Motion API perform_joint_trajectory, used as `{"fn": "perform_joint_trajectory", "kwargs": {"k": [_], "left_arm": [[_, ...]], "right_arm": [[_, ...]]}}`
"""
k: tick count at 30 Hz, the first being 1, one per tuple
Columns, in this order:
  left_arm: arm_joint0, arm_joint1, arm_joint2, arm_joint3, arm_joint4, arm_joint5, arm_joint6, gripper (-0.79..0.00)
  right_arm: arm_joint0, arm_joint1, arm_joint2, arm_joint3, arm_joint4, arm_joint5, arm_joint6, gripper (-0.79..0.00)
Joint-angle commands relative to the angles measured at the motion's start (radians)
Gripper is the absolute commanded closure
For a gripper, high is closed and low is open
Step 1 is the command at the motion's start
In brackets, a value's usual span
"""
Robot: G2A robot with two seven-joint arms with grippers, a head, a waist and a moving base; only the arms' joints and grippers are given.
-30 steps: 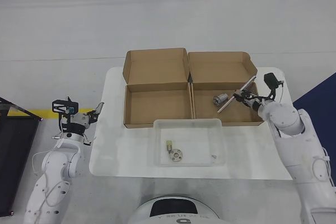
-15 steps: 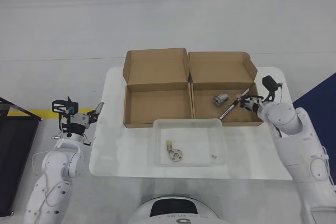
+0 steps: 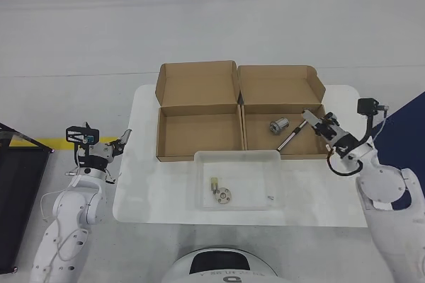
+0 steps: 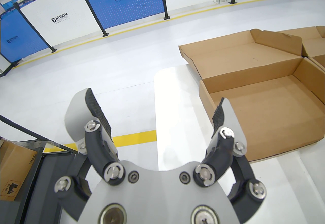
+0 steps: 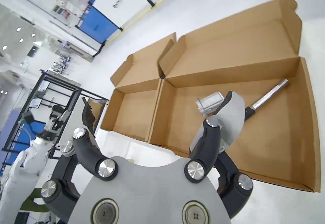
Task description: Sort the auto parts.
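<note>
Right gripper (image 3: 321, 119) spread wide and empty over the right box (image 3: 278, 82)!
The metal rod (image 3: 292, 135) lies slanted on that box's floor, just beside a small cylinder part (image 3: 277, 125). The left gripper (image 4: 155, 97), fingers apart too, hangs well left of the box.

The right gripper (image 5: 160, 105) hangs near the right cardboard box (image 5: 228, 75), its jaws wide apart with nothing between them. On that box's floor a metal rod (image 5: 269, 95) lies slanted, its bright end toward the far right corner and its dark end hidden behind one finger (image 5: 232, 113). A short metal cylinder (image 5: 209, 103) lies on its side just beside that dark end. The left cardboard box (image 5: 137, 85) stands against the right one, and both have their lids folded back. Both sit on the white table (image 5: 266, 199). A black rack (image 5: 50, 88) stands on the floor well off to the left.
</note>
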Motion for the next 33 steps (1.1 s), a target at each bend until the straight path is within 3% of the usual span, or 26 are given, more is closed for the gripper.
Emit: {"fn": "perform_joint_trajectory", "kwargs": {"k": [1, 8, 11, 14, 17, 19, 21, 23, 33], "left_arm": [[0.000, 0.000, 0.000, 0.000, 0.000, 0.000, 0.000, -0.785], [0.000, 0.001, -0.005, 0.003, 0.016, 0.010, -0.006, -0.785], [-0.015, 0.005, 0.017, -0.063, 0.297, 0.128, -0.099, -0.785], [-0.034, 0.005, 0.075, -0.157, 0.461, 0.115, -0.156, -0.785], [-0.089, 0.002, 0.185, -0.207, 0.599, 0.009, -0.274, -0.785], [-0.156, -0.004, 0.284, -0.218, 0.574, -0.146, -0.322, -0.785], [-0.215, -0.011, 0.349, -0.205, 0.569, -0.219, -0.374, -0.785], [-0.239, -0.016, 0.369, -0.200, 0.572, -0.223, -0.415, -0.785], [-0.236, -0.016, 0.376, -0.200, 0.567, -0.236, -0.410, -0.785]], "right_arm": [[-0.040, 0.000, 0.026, -0.020, 0.023, -0.058, -0.012, -0.785], [-0.040, 0.000, 0.026, -0.020, 0.023, -0.058, -0.012, -0.785], [-0.040, 0.000, 0.026, -0.020, 0.023, -0.058, -0.012, -0.785], [-0.040, 0.000, 0.026, -0.020, 0.023, -0.058, -0.012, -0.785], [-0.040, 0.000, 0.026, -0.020, 0.023, -0.058, -0.012, -0.785], [-0.040, 0.000, 0.026, -0.020, 0.023, -0.058, -0.012, -0.785], [-0.040, 0.000, 0.026, -0.020, 0.023, -0.058, -0.012, -0.785], [-0.040, 0.000, 0.026, -0.020, 0.023, -0.058, -0.012, -0.785], [-0.040, 0.000, 0.026, -0.020, 0.023, -0.058, -0.012, -0.785]]}}
